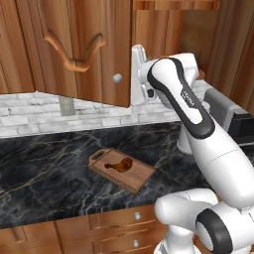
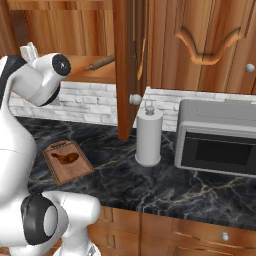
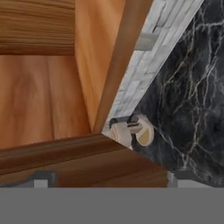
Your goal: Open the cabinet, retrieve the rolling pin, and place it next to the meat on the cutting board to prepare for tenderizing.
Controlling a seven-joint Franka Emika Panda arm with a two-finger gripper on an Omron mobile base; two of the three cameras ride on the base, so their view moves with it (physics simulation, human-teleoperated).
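The reddish-brown wooden cabinet (image 2: 127, 60) stands open; the slim light-brown rolling pin (image 2: 101, 62) lies on its shelf. Jaws spread wide and empty near the opening. Next, I judge: push the left cabinet door wider open, reach in and grip the pin, then carry it to the brown drumstick (image 1: 119, 166) on the rectangular wooden cutting board (image 1: 139, 176) on the black marble bench (image 1: 44, 173).

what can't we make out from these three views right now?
- Rolling pin: right base view shows one end on the cabinet shelf; the open cabinet door covers the rest.
- Gripper: right base view shows only part of the hand's body, its fingers hidden; in the left base view the cabinet door covers its fingers.
- Cabinet interior: partly blocked by the arm in the left base view.
- Meat on the cutting board: too small for detail.
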